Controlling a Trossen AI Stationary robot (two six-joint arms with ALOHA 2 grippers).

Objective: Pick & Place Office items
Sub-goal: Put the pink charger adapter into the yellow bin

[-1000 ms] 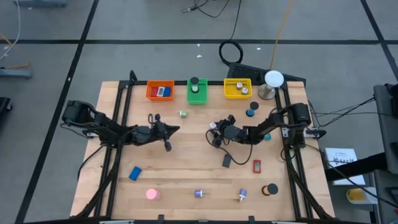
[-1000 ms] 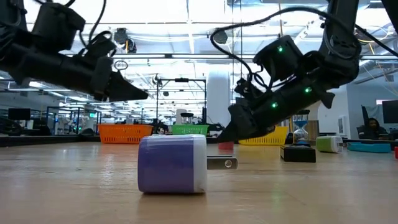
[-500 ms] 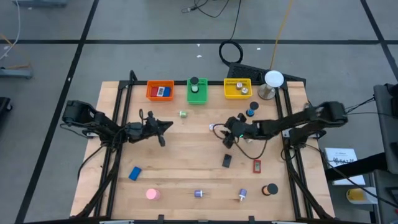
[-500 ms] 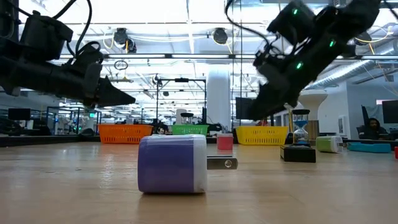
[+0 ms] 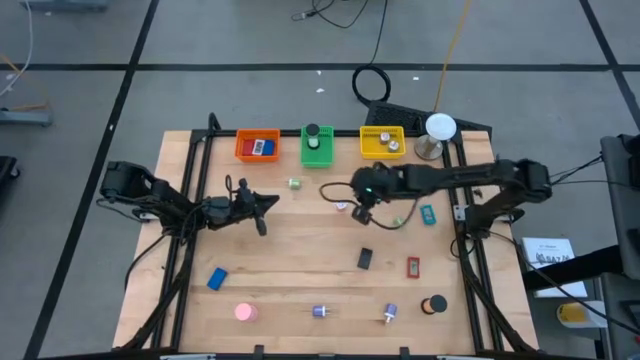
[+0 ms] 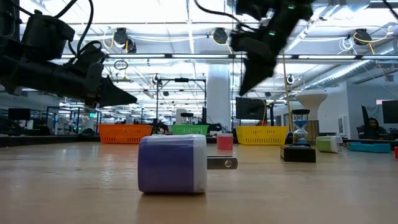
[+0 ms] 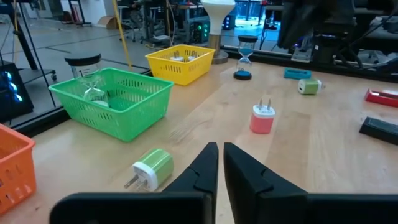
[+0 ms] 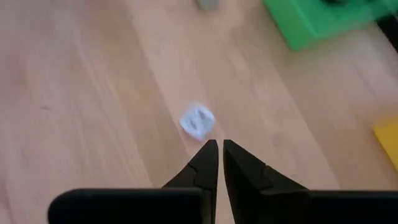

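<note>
- High view: right gripper (image 5: 358,201) sat at frame centre, just above-right of a small pink plug (image 5: 343,207); left gripper (image 5: 262,206) waited left of centre, farther from that plug. Orange bin (image 5: 257,146) held blue and red pieces, green bin (image 5: 317,146) a dark round piece, yellow bin (image 5: 382,142) small pieces.
- Low view: a purple plug (image 6: 172,163) lay centre foreground, prongs pointing right; the right arm hung in the upper middle, well above the table.
- Left wrist view: left fingers (image 7: 205,168) were clenched on nothing; a green-and-white plug (image 7: 151,168) lay just to their left.
- Right wrist view: right fingers (image 8: 208,163) were pressed together and empty; a pale plug (image 8: 197,121) lay just above their tips on the wood. Judgement: they must reopen before a pick.
</note>
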